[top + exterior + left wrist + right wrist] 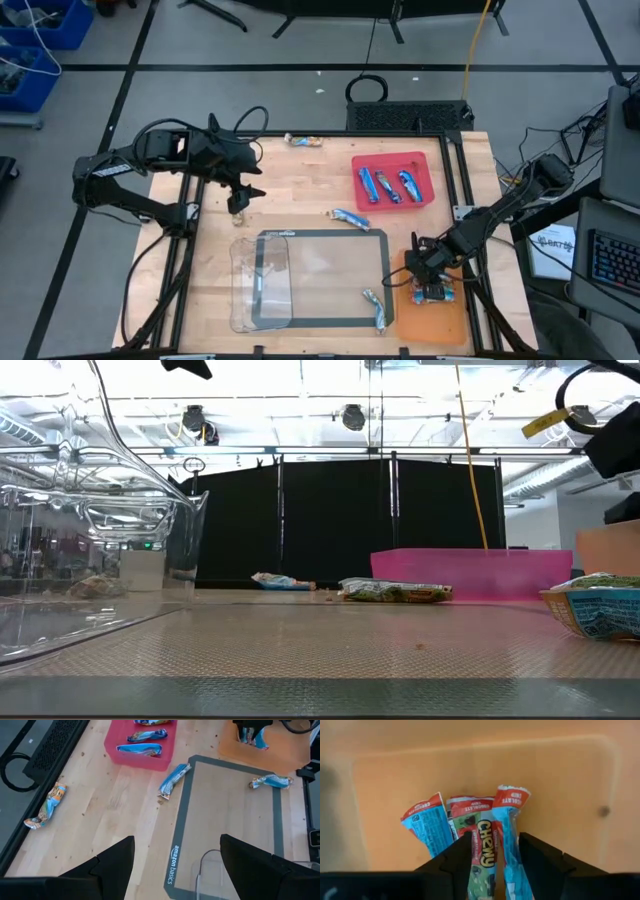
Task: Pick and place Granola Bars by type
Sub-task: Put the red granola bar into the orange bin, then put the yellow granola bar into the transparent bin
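Wooden tabletop: right gripper (494, 857), jaws parted around a Chewy bar (485, 852) in the orange tray (455, 318); left gripper (177, 865) open, empty, blue-wrapped bar (174, 779) at 12 o'clock, long axis toward 1 o'clock.

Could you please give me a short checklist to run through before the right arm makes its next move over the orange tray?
1. Right gripper has let go of the Chewy bar: cannot tell; the fingers flank it with little gap.
2. Bars lie inside the orange tray: ok, three show side by side in the right wrist view.
3. Left gripper out of the way: ok, open and empty at the far side of the table.
4. Bars left to sort: not ok; one lies beside the pink bin, one on the mat, one at the table's back edge.
5. Pink bin holds only blue bars: ok.
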You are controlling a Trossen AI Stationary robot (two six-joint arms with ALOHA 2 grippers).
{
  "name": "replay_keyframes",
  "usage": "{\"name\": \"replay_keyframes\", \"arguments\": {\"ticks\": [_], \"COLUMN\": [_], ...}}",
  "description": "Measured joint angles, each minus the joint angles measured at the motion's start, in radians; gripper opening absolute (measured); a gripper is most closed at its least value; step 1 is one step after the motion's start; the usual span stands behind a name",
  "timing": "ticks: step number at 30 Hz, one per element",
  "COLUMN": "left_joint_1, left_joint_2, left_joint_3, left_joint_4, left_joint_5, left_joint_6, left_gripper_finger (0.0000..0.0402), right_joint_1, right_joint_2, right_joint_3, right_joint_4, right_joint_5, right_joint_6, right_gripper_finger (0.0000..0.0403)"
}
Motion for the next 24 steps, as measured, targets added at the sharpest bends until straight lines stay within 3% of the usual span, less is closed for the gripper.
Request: {"name": "replay_keyframes", "arguments": {"ticks": [10,19,24], "left_joint_1": [0.0,0.0,0.004], "left_joint_2": [0.0,0.0,0.0], "left_joint_3": [0.0,0.0,0.0], "left_joint_4": [-0.022,-0.13,-0.209], "left_joint_5": [-0.004,-0.055,-0.113], "left_joint_6": [0.02,0.016,-0.07], "left_gripper_finger": [0.0293,0.0313,0.0328], "right_joint_1": [-0.067,-0.126,-0.18], "right_joint_2": [-0.147,-0.273,-0.322], "right_joint_3": [0.052,0.198,0.218], "right_joint_4": [-0.017,0.058,0.231], "right_joint_5": [-0.002,0.033,0.109], "right_joint_6": [0.054,-0.129,-0.181], "right_gripper_finger": [0.0152,0.0146,0.0142]}}
